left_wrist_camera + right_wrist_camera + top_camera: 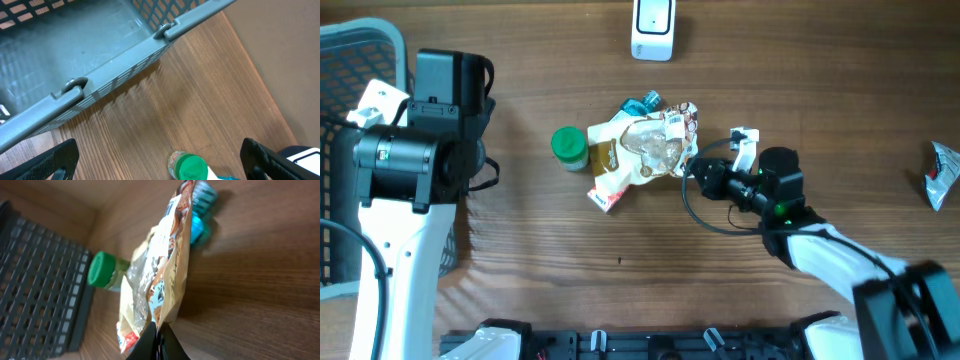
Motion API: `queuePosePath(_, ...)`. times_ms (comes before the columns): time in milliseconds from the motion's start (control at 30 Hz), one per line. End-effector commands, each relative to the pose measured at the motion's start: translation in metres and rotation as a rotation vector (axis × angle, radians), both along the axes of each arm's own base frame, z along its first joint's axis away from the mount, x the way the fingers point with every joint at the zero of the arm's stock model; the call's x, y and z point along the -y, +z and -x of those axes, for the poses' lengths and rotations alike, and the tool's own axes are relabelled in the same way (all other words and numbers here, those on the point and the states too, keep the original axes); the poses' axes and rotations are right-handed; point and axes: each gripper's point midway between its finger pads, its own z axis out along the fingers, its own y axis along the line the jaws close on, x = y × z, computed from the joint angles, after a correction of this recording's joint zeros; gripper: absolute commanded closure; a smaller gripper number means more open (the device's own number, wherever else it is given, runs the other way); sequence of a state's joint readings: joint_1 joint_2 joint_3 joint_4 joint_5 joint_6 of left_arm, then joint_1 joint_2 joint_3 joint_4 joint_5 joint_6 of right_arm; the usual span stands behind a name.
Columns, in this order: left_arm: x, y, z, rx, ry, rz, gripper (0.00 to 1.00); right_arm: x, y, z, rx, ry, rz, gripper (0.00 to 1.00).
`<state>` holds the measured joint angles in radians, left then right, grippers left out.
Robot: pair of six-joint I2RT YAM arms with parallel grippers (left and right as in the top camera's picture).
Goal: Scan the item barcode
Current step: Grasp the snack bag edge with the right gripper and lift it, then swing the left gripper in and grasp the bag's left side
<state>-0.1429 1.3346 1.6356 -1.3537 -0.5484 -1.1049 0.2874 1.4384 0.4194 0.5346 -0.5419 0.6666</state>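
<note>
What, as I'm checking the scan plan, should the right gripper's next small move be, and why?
Probably a short lift. The right gripper is shut on the edge of the crinkled beige-and-clear plastic snack bag, which lies on the wooden table beside the green-lidded jar; the white box-shaped scanner stands apart at the far edge.

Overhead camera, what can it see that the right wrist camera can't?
Only overhead: the white scanner at the top of the picture and a silver packet far out at the right edge.
Only right wrist: a close-up of the right claw pinched shut on the edge of the snack bag.
Both: the snack bag, the green-lidded jar, the teal bottle beside the bag and the grey basket.
</note>
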Motion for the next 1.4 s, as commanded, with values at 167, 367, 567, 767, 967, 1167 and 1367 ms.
queuePosePath(167, -0.006, 0.009, -0.009, 0.064, 0.033, -0.021, 0.00, 0.002, 0.014, 0.015, 0.073, 0.059, 0.080, 0.95)
queuePosePath(367, -0.004, 0.018, -0.023, 0.136, 0.033, -0.007, 0.00, 0.005, 0.014, 0.013, 0.068, 0.035, 0.083, 0.96)
queuePosePath(567, 0.012, 0.015, -0.032, 0.152, -0.023, 0.078, 0.00, 0.005, 0.017, 0.012, 0.075, 0.034, 0.080, 0.95)
queuePosePath(767, 0.052, -0.019, -0.036, 0.022, -0.153, 0.248, 0.00, 0.009, 0.033, 0.010, 0.122, 0.014, 0.071, 0.95)
queuePosePath(967, 0.108, -0.077, -0.038, -0.195, -0.334, 0.328, 0.00, 0.026, 0.037, 0.006, 0.106, -0.034, 0.064, 0.95)
queuePosePath(1167, 0.195, -0.142, -0.042, -0.326, -0.599, 0.480, 0.00, 0.028, 0.028, 0.012, 0.063, -0.026, 0.073, 0.95)
queuePosePath(1367, 0.228, -0.169, -0.037, -0.409, -0.737, 0.589, 0.00, 0.027, 0.025, 0.015, 0.046, -0.014, 0.073, 0.95)
